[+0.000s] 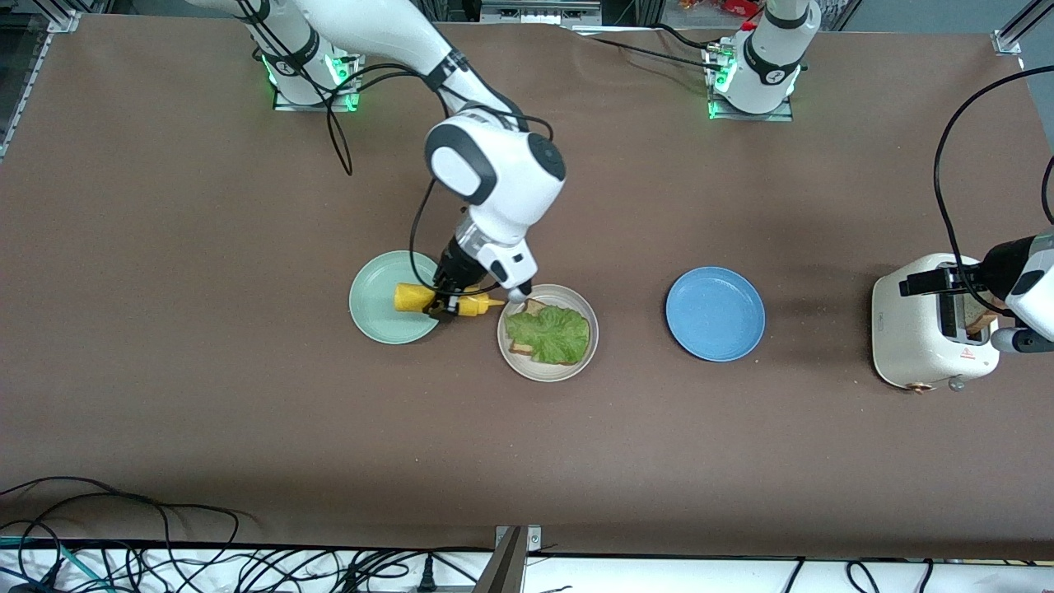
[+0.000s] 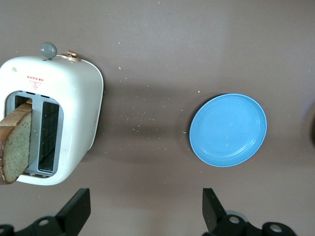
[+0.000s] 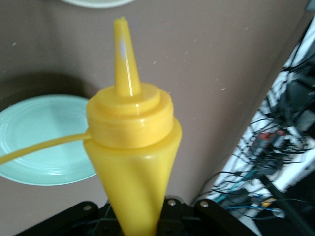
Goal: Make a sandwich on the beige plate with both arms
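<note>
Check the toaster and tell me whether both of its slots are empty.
No: in the left wrist view a slice of brown bread stands in one slot of the white toaster, while the slot beside it is bare.

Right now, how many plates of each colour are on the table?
Beige plate, holding bread and lettuce: 1
Mint-green plate, beside it toward the right arm's end: 1
Blue plate, toward the toaster: 1
Total: 3
</note>
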Tool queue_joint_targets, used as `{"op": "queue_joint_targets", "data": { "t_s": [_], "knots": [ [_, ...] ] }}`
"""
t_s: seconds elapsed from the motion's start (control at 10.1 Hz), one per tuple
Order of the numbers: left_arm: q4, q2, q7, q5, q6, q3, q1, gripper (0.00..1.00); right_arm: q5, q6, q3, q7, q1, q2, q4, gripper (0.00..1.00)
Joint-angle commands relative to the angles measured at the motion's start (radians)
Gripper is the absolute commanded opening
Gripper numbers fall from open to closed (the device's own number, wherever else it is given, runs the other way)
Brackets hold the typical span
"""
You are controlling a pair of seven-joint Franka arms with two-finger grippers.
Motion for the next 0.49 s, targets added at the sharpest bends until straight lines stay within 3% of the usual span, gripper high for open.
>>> {"op": "queue_joint_targets", "data": {
  "t_s": [0.0, 0.4],
  "knots": [
    [-0.004, -0.005, -0.007, 0.011, -0.004, 0.000, -0.004, 1.00, -0.093, -0.039, -0.021, 0.011, 0.048, 0.073, 0.106, 0.00],
    [-0.004, 0.004, 0.004, 0.012, -0.003, 0.002, -0.002, 1.00, -0.084, -0.036, -0.011, 0.012, 0.016, 0.067, 0.099, 0.00]
  ]
}}
